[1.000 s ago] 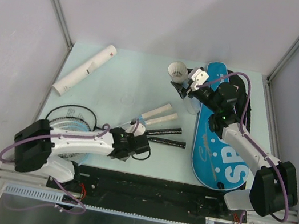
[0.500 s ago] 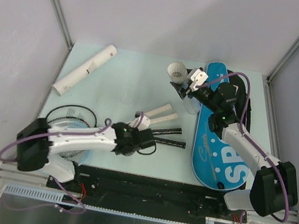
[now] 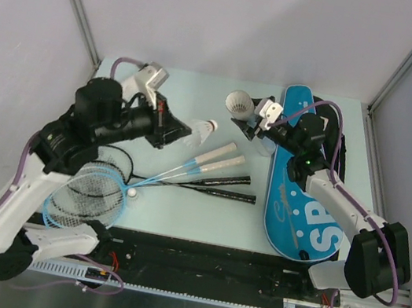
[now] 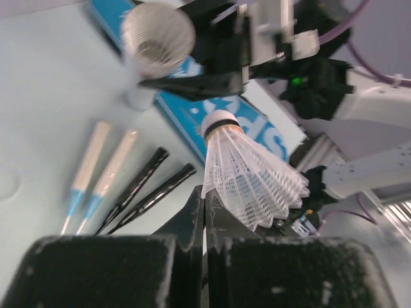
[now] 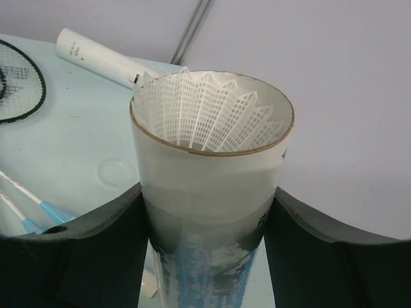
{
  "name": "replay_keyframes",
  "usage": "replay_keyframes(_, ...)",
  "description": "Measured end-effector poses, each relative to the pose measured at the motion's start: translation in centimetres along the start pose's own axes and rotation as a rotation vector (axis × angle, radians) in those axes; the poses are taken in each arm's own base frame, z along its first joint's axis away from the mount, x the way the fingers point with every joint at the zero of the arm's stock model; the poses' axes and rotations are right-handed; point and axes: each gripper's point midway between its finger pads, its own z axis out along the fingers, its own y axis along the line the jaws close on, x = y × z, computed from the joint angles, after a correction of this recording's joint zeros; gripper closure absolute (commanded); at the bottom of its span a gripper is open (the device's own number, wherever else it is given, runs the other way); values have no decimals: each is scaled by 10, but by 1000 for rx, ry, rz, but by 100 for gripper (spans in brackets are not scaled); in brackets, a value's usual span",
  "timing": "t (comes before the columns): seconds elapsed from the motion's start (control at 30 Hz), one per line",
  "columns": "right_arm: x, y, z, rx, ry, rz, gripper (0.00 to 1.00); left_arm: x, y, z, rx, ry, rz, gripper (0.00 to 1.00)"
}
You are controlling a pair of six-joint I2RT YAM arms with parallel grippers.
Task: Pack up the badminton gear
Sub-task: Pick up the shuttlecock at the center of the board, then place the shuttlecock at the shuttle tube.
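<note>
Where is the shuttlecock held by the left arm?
Top view: the shuttlecock sits between the jaws of the left gripper, left of the tube in the right gripper.

Left gripper (image 4: 204, 204), shuttlecock (image 4: 247, 176) sticking out in front: clear air ahead of it up to the tube (image 3: 240, 102) mouth. Below it, racket handles (image 3: 217, 156) lie flat on the counter (image 3: 192, 97). A second shuttlecock (image 5: 205, 115) fills the mouth to the rim. Right gripper (image 5: 207, 218) blocks both tube sides, with the bag (image 3: 304, 211) under its arm.
</note>
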Motion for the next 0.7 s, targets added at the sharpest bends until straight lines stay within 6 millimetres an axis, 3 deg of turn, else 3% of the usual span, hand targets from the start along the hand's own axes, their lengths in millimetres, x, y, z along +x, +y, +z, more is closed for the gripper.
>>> replay_keyframes(0.1,-1,5,1,-24,-5,-8,58,-12,-21,14,128,36,13,100)
replay_keyframes(0.17,-1,7,1,-36,-7,-12,58,-20,-25,31,176,59,4,100)
replay_keyframes(0.37,-1,14,3,-61,-6,-28,58,-14,10,76,166,159,-71,100)
replay_keyframes(0.7,-1,31,9,-92,18,-75,58,-3,28,94,117,215,-108,100)
